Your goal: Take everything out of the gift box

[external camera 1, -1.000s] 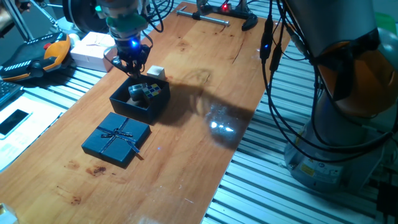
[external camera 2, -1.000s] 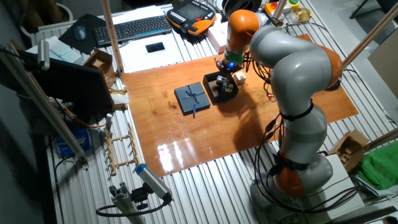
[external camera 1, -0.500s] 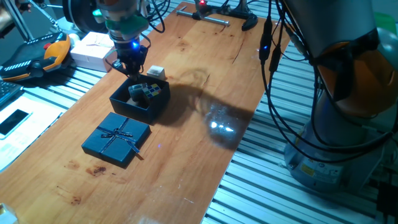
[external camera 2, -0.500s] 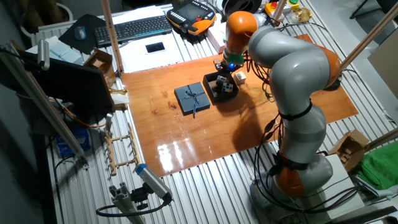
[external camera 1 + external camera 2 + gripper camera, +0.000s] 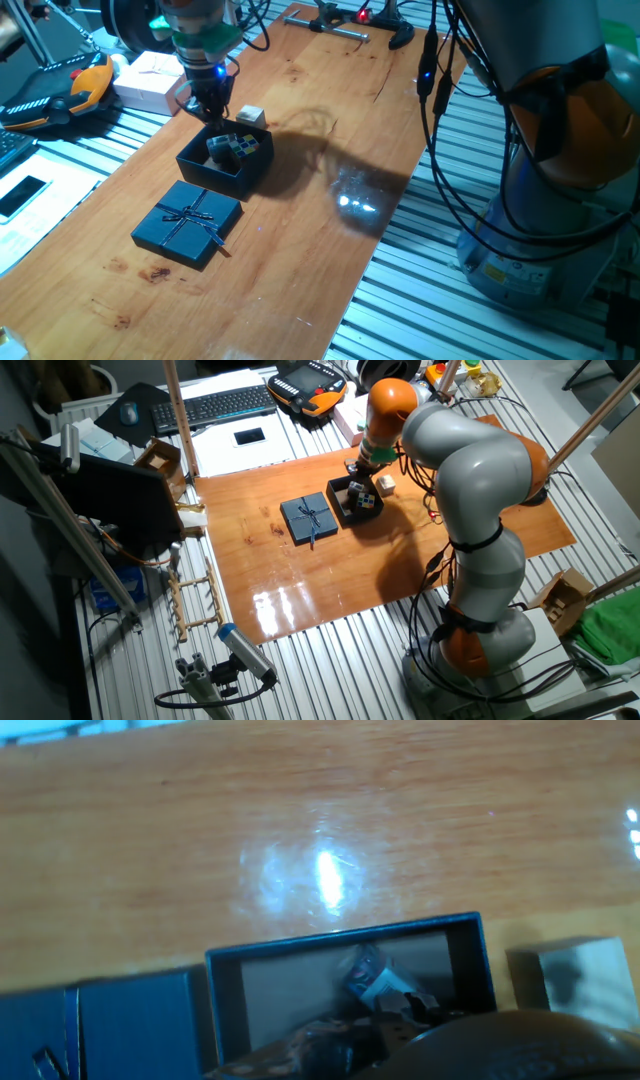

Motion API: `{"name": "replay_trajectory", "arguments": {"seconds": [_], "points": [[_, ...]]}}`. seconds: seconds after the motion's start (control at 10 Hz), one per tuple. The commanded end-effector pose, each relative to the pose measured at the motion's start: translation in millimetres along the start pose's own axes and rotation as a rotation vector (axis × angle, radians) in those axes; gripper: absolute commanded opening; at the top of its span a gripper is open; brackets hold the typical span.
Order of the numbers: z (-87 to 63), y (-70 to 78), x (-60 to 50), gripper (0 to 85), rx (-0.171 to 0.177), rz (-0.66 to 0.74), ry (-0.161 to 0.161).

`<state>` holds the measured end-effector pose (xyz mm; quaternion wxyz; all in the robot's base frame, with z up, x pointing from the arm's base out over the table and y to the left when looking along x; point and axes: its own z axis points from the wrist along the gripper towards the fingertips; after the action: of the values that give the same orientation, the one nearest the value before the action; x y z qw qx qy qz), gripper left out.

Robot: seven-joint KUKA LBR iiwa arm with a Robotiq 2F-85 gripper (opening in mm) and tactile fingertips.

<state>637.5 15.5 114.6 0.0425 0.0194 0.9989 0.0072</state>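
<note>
On the wooden counter (image 5: 330, 130) our tool (image 5: 210, 105), its spread unclear, hovers over the gift box (image 5: 225, 160); the puzzle cube (image 5: 243, 147) looks light, rigid, best pinched across flat faces.

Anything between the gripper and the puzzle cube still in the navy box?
Nothing visible. The gripper hangs over the far rim of the open gift box, lid off beside it. The puzzle cube lies uncovered inside by a grey object. The white block is already out.
</note>
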Motion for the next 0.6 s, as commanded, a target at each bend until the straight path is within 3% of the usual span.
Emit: {"name": "replay_trajectory", "arguments": {"seconds": [0.0, 0.5], "points": [[1.1, 0.5, 0.0, 1.0, -0.041, -0.484, 0.007], [4.3, 0.6, -0.8, 1.0, -0.028, -0.485, 0.008]]}}
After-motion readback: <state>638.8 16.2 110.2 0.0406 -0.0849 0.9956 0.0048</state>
